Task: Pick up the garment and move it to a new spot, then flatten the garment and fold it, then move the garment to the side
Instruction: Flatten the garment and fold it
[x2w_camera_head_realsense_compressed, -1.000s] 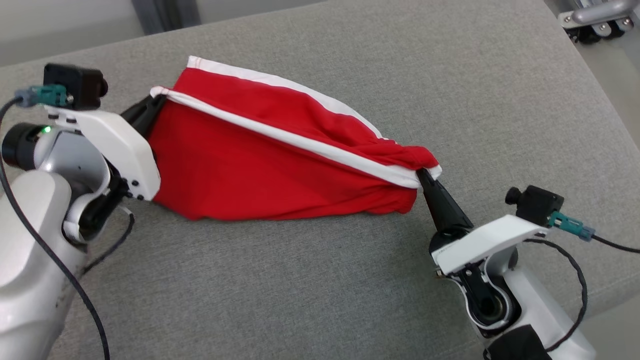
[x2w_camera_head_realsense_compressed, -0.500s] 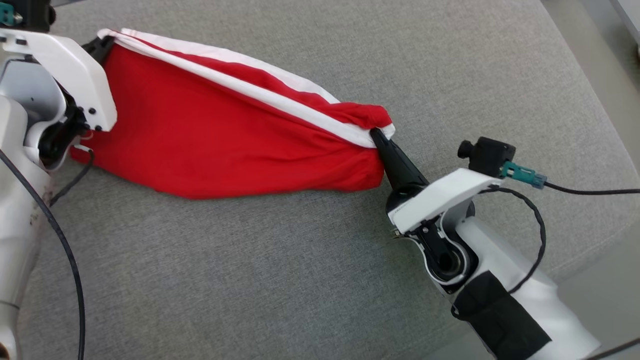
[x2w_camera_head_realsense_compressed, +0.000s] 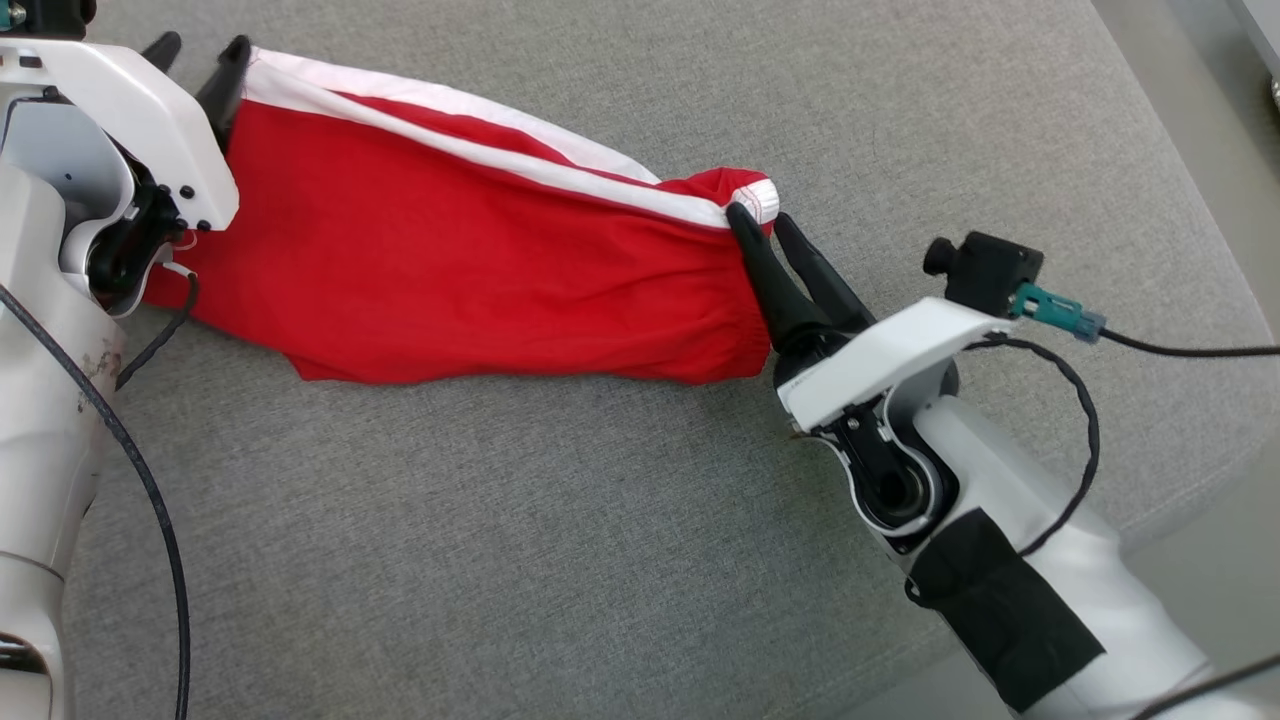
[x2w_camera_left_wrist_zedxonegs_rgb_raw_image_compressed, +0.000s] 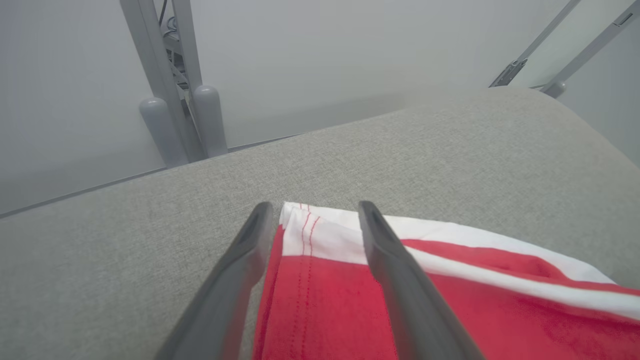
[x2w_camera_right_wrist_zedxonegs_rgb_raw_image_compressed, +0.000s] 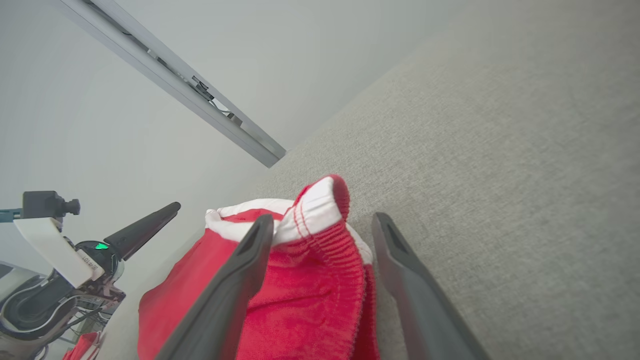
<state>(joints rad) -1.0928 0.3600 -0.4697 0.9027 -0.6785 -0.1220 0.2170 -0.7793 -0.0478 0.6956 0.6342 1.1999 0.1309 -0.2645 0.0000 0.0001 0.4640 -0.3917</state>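
The left gripper (x2w_camera_left_wrist_zedxonegs_rgb_raw_image_compressed: 315, 210) stands with its two fingers apart; the white-banded corner of the garment (x2w_camera_head_realsense_compressed: 480, 280) lies loose between them, not clamped. The right gripper (x2w_camera_right_wrist_zedxonegs_rgb_raw_image_compressed: 320, 225) is spread too, its fingers either side of the gathered, ribbed end of the cloth; one finger touches the bunch and the other sits just clear of it; so neither gripper holds anything.

The garment, red with white stripes, lies stretched lengthways on the grey cushion (x2w_camera_head_realsense_compressed: 600, 550) between the two grippers; it is fairly smooth at the left end, puckered and humped at the right.

The step in hand looks to be the letting-go at the end of a fold, the near striped edge laid over towards the far one. To do it well, each gripper should rise a little and then draw back along the line of its own fingers, so that no fingertip hooks a hem and drags the cloth out of its stretch. The right one needs most care; the bunched end sits up between its fingers and would likely follow a sideways move.

Once both are clear, flattening should probably start at that right end: spread the gathered band outward, then smooth the lower edge, where a fold appears to tuck under. The cushion's weave likely grips the fabric, so lifting and re-laying may serve better than sliding.
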